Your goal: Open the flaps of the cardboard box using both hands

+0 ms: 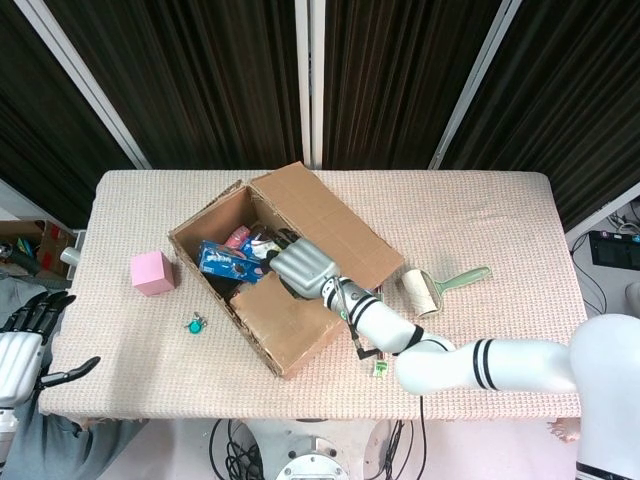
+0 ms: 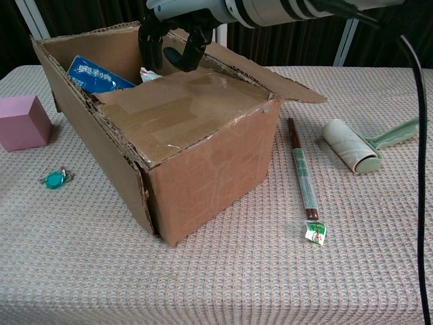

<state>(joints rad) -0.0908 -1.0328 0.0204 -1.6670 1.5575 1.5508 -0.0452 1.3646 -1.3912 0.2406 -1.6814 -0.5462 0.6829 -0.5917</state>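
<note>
Cardboard box: sitting at mid-worktop, turned at an angle, 1 flap lying closed over its near half, another flap folded out to the right and lying open.

Right hand: reaching over the box from the right, fingers curling down at the inner edge of the closed flap; whether it is gripping the flap cannot be told.

Left hand: hanging off the worktop's left edge, fingers spread wide, holding nothing.

Pink cube and teal trinket: lying left of the box. Wrapped stick and lint roller: lying right, leaving bare cloth along the front edge.
</note>
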